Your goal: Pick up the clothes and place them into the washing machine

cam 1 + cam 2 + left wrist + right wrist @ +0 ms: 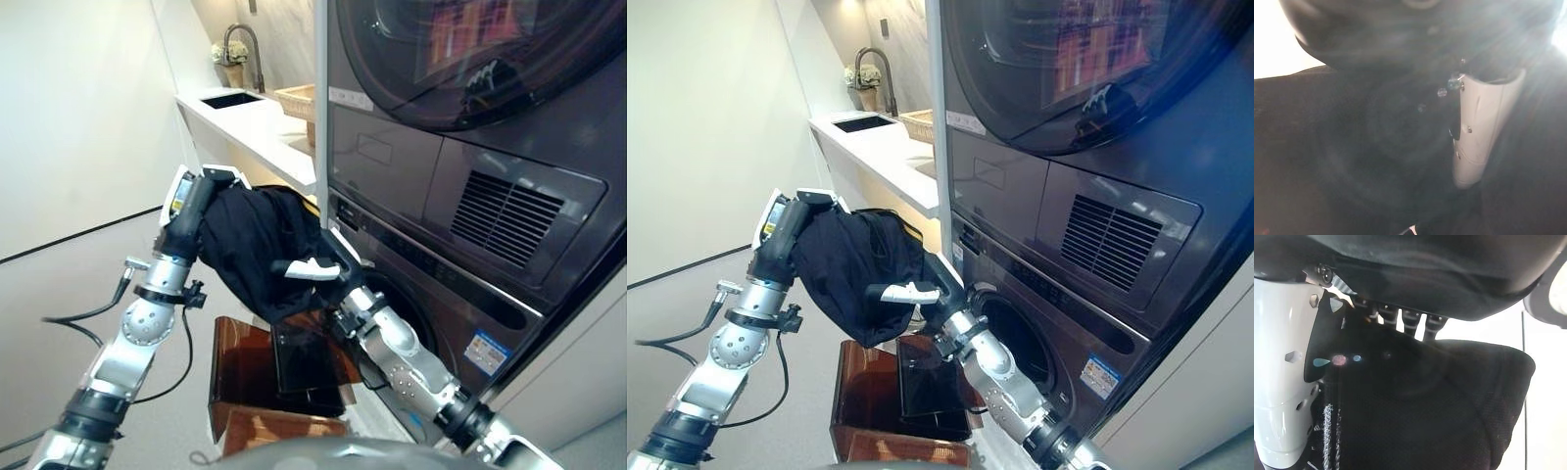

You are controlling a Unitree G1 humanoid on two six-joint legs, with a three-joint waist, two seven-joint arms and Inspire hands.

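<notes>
Right hand [921, 291]: the white-covered thumb [1278, 382] is pressing against black clothes [847, 269], with the fingers spread open, so the hand is not yet clamping the bundle. Left hand [201, 211]: it is burying itself in the bundle's far side; its fingers are closed on the fabric, and its white thumb cover [1481, 132] is lying against the cloth. The left hand is carrying the bundle in the air, above a brown basket [255, 392] and just beside the washing machine [1038, 323]'s round opening [1019, 343], probably to keep loose cloth gathered for feeding in. A small sticker [487, 352] is showing on the machine's front; its print is too small to read.
</notes>
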